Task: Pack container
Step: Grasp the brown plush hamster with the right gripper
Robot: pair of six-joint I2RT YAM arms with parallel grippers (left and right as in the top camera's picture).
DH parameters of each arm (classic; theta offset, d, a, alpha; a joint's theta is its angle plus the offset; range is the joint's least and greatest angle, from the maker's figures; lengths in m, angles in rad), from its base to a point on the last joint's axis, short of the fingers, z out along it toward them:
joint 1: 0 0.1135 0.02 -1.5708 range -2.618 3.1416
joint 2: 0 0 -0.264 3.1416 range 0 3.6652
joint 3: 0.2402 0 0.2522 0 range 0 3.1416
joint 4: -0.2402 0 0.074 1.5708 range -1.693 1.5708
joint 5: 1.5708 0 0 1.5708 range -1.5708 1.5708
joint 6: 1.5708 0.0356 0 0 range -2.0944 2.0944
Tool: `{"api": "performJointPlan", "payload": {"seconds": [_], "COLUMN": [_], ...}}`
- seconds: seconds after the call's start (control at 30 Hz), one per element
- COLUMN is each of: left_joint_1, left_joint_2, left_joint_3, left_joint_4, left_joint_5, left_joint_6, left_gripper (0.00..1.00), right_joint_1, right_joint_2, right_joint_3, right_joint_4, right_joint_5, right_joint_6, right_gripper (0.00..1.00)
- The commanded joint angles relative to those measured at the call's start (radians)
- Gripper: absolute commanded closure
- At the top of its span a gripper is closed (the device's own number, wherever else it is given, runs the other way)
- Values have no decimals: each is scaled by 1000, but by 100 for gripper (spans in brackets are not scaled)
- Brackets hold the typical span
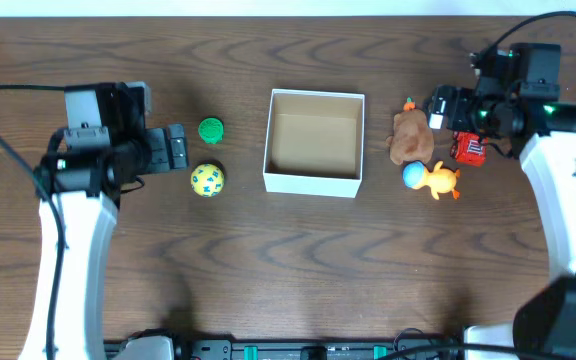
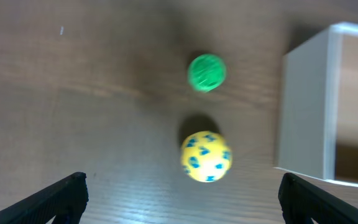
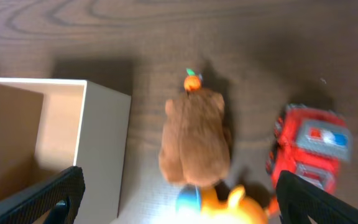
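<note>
Overhead: square cardboard container (image 1: pixel 311 183), smooth white walls — left gripper (image 1: pixel 176 148) and right gripper (image 1: pixel 438 103) both splayed wide.

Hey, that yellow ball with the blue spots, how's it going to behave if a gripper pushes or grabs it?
The yellow ball looks round and sits on flat table, so a nudge would probably send it rolling, maybe toward the green ball. Its small size suggests it's light. An off-centre squeeze may pop it out.
</note>
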Motion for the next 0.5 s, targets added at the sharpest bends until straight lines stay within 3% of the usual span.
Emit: {"api": "performJointPlan", "payload": {"seconds": [0.0,0.27,0.47], "left_joint_1": [41,61,61], "left_joint_2": [60,149,163], "left_joint_3": [16,16,16], "left_joint_4": [-10,-17,-17], "left_joint_5": [-5,-5,-5], "left_joint_6": [6,6,6], "left_gripper": [2,2,2], "right_joint_1": [19,104,109], "right_joint_2": [61,240,341], "right_joint_3": [21,28,52], "right_joint_4": [37,89,115], "right_joint_5": [-45,158,170], "right_joint_6": [-22,-18,-10], "right_gripper": [1,1,1]}}
